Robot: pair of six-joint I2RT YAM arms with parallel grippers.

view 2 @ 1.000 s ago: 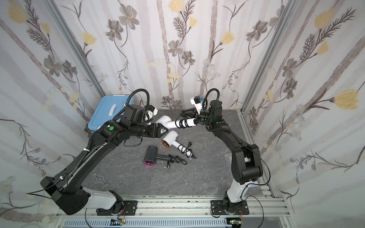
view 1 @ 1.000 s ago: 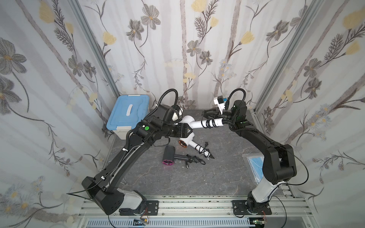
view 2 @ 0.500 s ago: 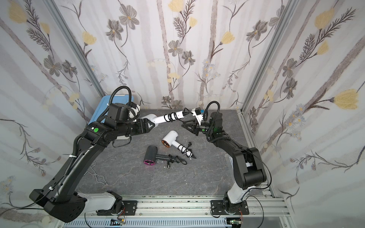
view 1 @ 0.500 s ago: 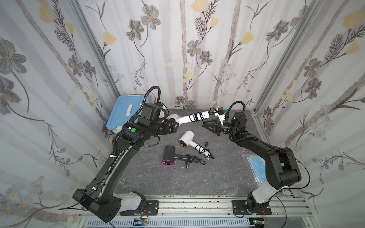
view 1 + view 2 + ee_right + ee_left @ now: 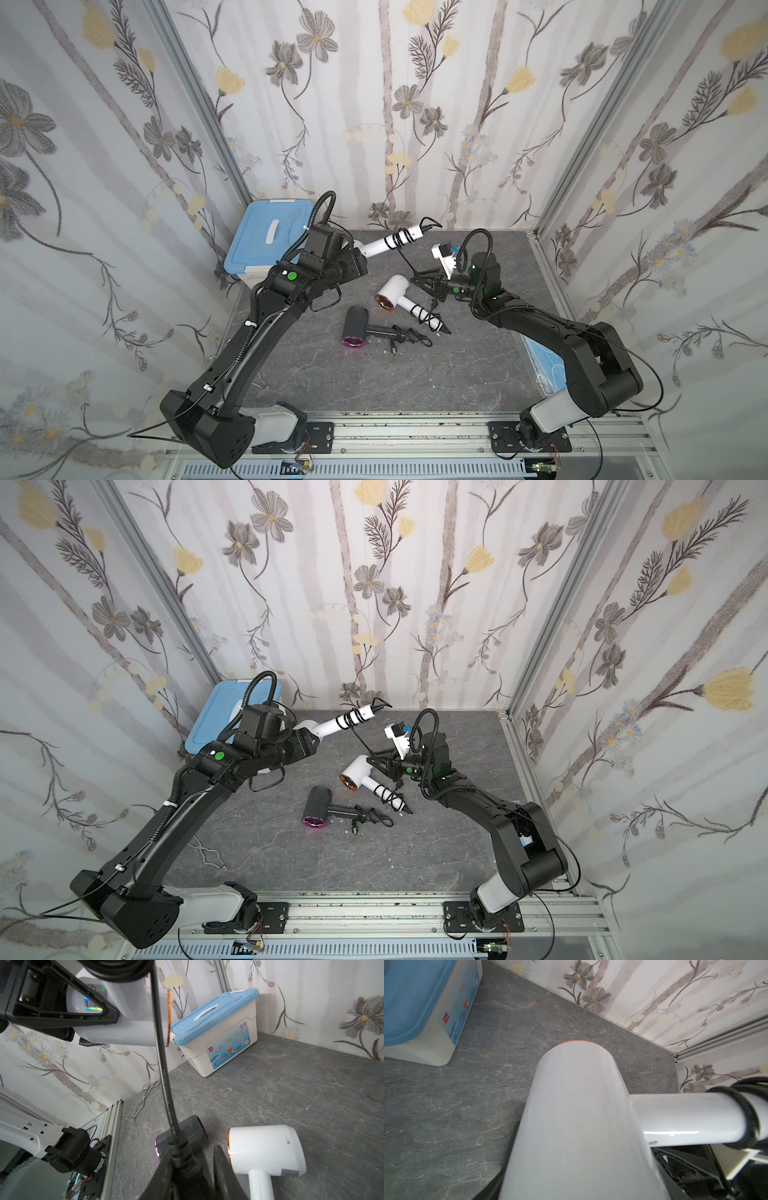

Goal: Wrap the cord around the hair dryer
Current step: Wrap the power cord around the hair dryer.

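**Status: cord drawn taut between both arms**

Changes since one second ago: the left arm has pulled back from the centre of the table (image 5: 374,382) toward the blue-lidded box (image 5: 266,237), taking the hair dryer (image 5: 380,246) with it. The right gripper (image 5: 193,1167), previously raised beside the dryer handle, has dropped low. Over the last half second the left arm has barely moved.

Current pose, left arm: the elbow is raised and the wrist lies roughly level, just beside the box. The left gripper (image 5: 356,261) is clamped on the dryer's barrel. The dryer is held off the table, with its handle pointing to the right and slightly toward the back wall. Several turns of cord (image 5: 164,1076) already sit around the handle.

Current pose, right arm: the forearm reaches low across the table. Its jaws are nearly together and pinch the thick plug end of the cord, which runs in a straight line up to the handle. The gripper hangs close above the spare white dryer (image 5: 392,289), with the black dryer (image 5: 355,324) nearby. Both lie on the table with their cords wound.
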